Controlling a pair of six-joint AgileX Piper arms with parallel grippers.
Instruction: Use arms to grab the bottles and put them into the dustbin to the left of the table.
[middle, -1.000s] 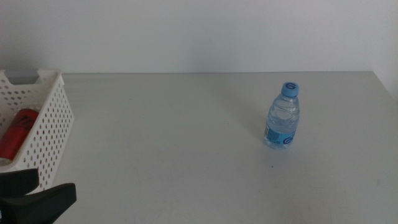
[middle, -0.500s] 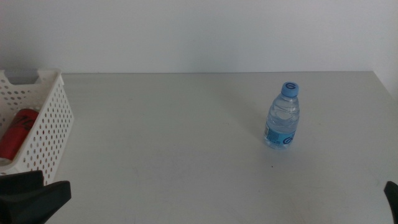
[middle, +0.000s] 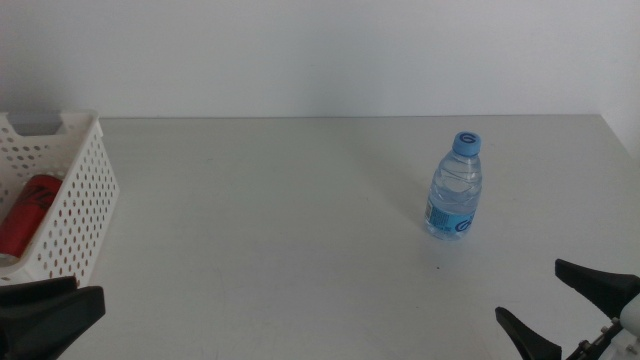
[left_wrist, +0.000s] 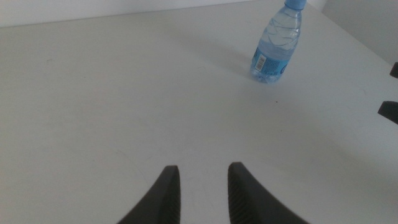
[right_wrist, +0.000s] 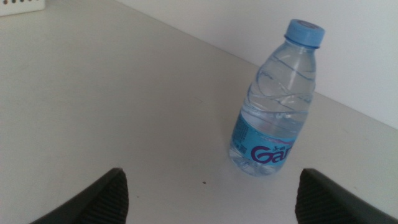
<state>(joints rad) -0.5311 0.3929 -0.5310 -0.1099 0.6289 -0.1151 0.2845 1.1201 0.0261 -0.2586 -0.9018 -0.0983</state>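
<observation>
you're bringing the right gripper (middle: 565, 300) in low at the near right edge of the table (middle: 300, 220), its jaws spread wide and holding nothing, and the water bottle (middle: 456, 186) is standing upright just beyond it. the bottle is light and tall for its base, so one jaw tip is likely clipping it and tipping or rolling it if you're closing off-centre. the left gripper (middle: 45, 315) is waiting at the near left corner beside the dustbin (middle: 85, 210), jaws a narrow gap apart and empty.

the middle view is showing you the red can (middle: 25, 212) lying in the dustbin, which neither wrist camera is catching. the right wrist view is giving you the bottle (right_wrist: 277, 99) sitting ahead of the spread jaws, right of their centre, label facing you; the left wrist view is showing it (left_wrist: 277, 40) well apart.
</observation>
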